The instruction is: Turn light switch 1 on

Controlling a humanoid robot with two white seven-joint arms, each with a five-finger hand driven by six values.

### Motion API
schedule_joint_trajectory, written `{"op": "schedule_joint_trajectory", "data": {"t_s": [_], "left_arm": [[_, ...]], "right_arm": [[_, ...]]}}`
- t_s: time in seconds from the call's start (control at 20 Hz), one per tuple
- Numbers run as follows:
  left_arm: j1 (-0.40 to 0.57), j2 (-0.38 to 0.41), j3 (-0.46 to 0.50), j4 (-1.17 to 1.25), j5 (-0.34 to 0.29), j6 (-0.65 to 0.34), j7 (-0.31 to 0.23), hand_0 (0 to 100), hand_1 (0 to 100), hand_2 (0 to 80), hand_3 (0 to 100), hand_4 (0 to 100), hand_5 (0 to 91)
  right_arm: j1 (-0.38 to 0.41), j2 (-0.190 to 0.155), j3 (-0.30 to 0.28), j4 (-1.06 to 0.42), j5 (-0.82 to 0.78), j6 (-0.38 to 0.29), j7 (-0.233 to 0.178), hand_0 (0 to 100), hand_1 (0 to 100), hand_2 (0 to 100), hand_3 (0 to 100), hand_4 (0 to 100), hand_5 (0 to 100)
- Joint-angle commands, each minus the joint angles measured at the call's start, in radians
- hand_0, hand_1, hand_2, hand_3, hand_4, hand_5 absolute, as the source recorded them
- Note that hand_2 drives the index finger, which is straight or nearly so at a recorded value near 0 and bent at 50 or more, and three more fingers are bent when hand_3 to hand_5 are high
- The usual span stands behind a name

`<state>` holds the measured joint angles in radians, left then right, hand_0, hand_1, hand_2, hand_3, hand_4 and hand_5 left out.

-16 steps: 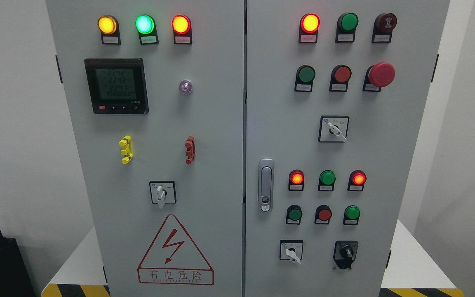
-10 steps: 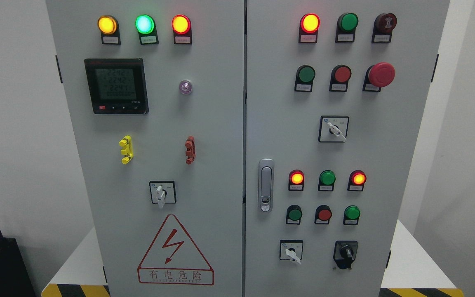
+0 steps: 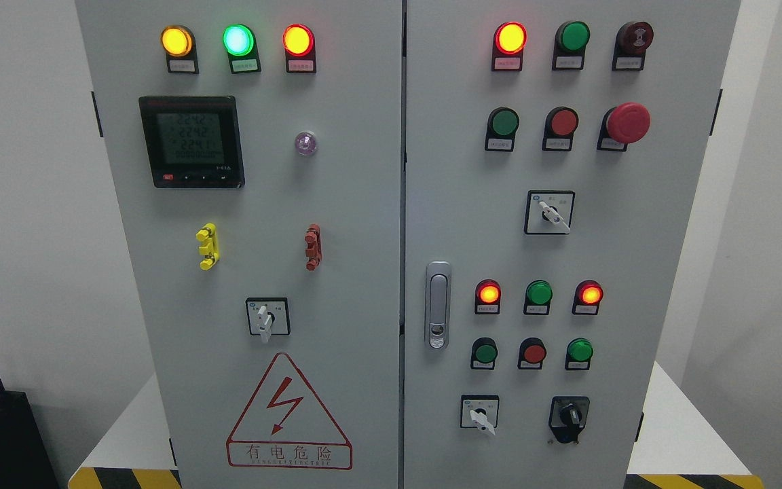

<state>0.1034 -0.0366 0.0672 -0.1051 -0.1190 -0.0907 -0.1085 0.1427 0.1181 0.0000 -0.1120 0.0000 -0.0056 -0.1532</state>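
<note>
So the grey two-door steel control cabinet (image 3: 364, 204) filled the head view, sitting on a white counter (image 3: 676, 428) with yellow-black hazard tape along its front edge. Neither robot hand was in the shot, so I couldn't tell what the fingers were doing.

Left door carried three lit round lamps up top: amber (image 3: 176, 41), green (image 3: 238, 40) and red (image 3: 298, 40). Under them was a black digital meter (image 3: 191, 141) with rows reading roughly 224-something, too fuzzy to be sure. Lower down there was a red-outlined triangular lightning warning sticker (image 3: 288, 411) with "有电危险" printed on it.

Right door had a big red mushroom stop button (image 3: 627, 123), a chrome door latch (image 3: 438, 305), and a row of small lamps, two glowing red (image 3: 488, 293) (image 3: 590, 294) with an unlit green one (image 3: 539, 293) between them.

As for light switch 1, it had to be among the right door's controls, maybe the white-handled rotary selector (image 3: 480, 413) at the bottom, but the tiny label plates were unreadable, so I couldn't pin down which one.
</note>
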Motion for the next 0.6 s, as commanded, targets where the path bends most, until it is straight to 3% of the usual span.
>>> {"op": "schedule_joint_trajectory", "data": {"t_s": [0.0,0.25,0.4,0.55], "left_arm": [[0.001,-0.005,0.005,0.002,0.002,0.003,0.009,18,2,0.0,0,0,0.0],[0.002,-0.005,0.008,0.010,0.005,0.003,0.018,18,2,0.0,0,0,0.0],[0.002,-0.003,0.086,0.010,-0.002,0.003,0.015,18,2,0.0,0,0,0.0],[0.002,-0.003,0.089,0.008,-0.004,0.002,0.012,19,2,0.0,0,0,0.0]], "right_arm": [[0.000,0.000,0.011,0.000,-0.006,-0.001,0.000,12,39,0,0,0,0],[0.000,0.000,0.011,0.000,-0.006,-0.001,0.000,12,39,0,0,0,0],[0.000,0.000,0.011,0.000,-0.006,-0.001,0.000,12,39,0,0,0,0],[0.000,0.000,0.011,0.000,-0.006,-0.001,0.000,12,39,0,0,0,0]]}}
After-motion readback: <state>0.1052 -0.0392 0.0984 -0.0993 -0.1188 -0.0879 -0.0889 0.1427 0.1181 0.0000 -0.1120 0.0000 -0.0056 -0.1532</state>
